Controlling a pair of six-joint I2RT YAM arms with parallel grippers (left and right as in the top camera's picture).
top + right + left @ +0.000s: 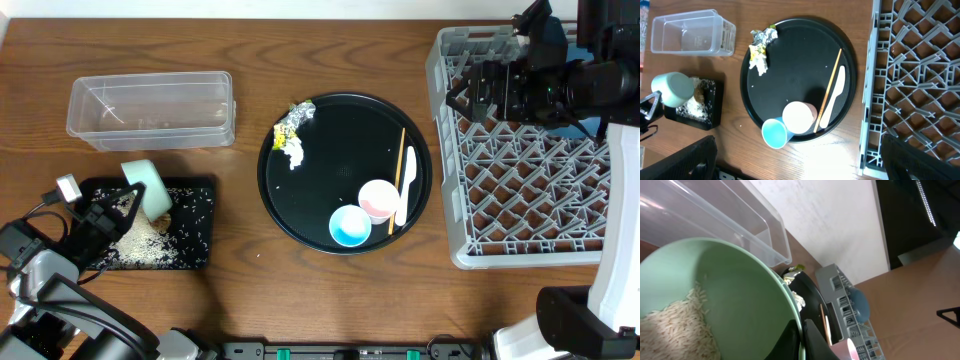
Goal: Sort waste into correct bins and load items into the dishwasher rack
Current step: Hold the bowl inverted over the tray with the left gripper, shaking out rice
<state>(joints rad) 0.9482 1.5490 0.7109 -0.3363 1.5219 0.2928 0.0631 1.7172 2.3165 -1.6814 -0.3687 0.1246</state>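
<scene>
My left gripper (pixel 801 341) is shut on the rim of the pale green bowl (pixel 730 295), one finger inside and one outside. The bowl (pixel 148 188) is tipped over the shallow black tray (pixel 195 235), with rice (pixel 675 325) still in it and rice (pixel 145 243) heaped on the tray. Foil, yellow wrapper and white paper (pixel 292 130) lie on the round black tray (pixel 330 110), with one chopstick (pixel 397 180), white spoon (pixel 406 185), pink cup (pixel 379 200) and blue cup (pixel 350 225). My right gripper (pixel 470 95) hangs open and empty over the grey rack (pixel 520 180).
The clear tub (pixel 150 105) stands behind the black tray, with nothing visible in it. A blue plate (pixel 860 305) stands in the rack at its far side. Bare wood lies between the black tray and the round tray.
</scene>
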